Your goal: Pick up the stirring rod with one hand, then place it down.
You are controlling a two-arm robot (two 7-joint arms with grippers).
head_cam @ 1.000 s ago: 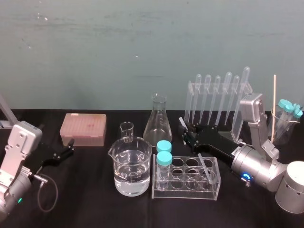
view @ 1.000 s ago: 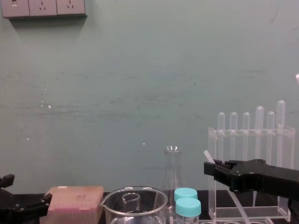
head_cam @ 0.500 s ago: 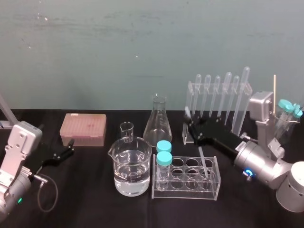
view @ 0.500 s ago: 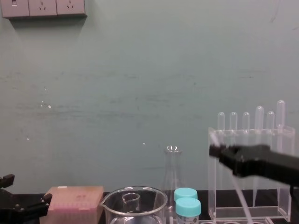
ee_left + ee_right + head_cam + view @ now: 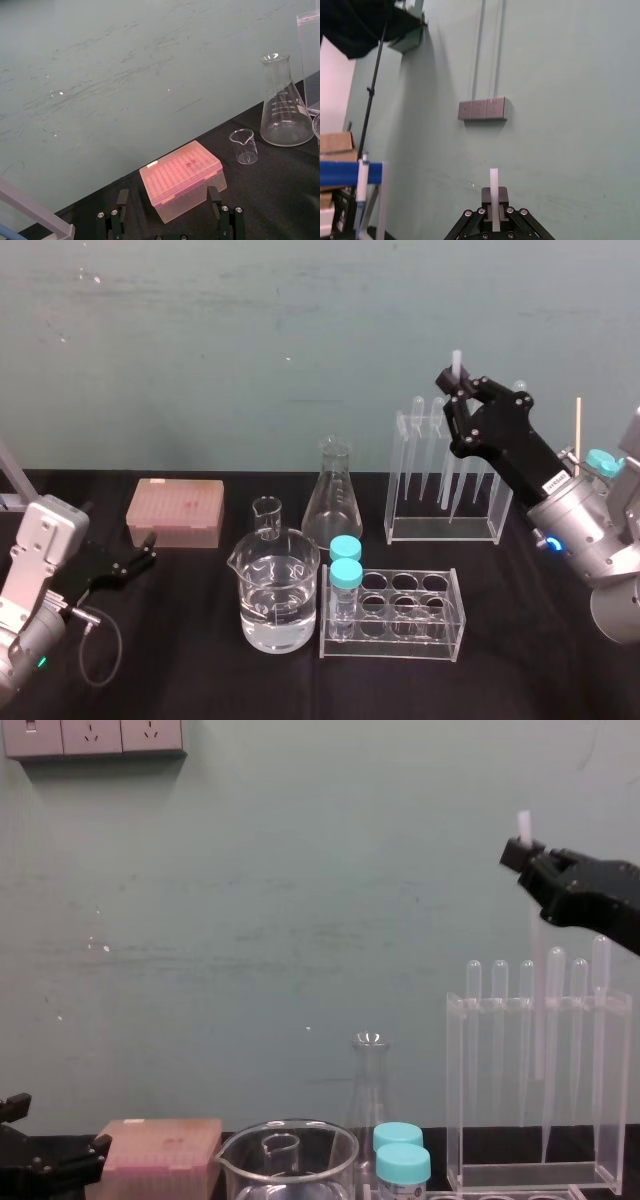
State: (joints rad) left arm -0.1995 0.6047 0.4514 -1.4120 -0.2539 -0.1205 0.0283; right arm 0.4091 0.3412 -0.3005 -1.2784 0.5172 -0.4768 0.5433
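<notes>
The stirring rod (image 5: 536, 982) is seen as a long, thin, straight stick of whitish translucent glass, even in thickness, with a flat top end. It is held nearly upright, lifted well clear of the counter (image 5: 180, 670). It is gripped close to its top between the fingers of the black, angular right hand (image 5: 522, 853). A short stub stands above the fingers, and the lower length is seen against the clear rack (image 5: 451, 1070).
</notes>
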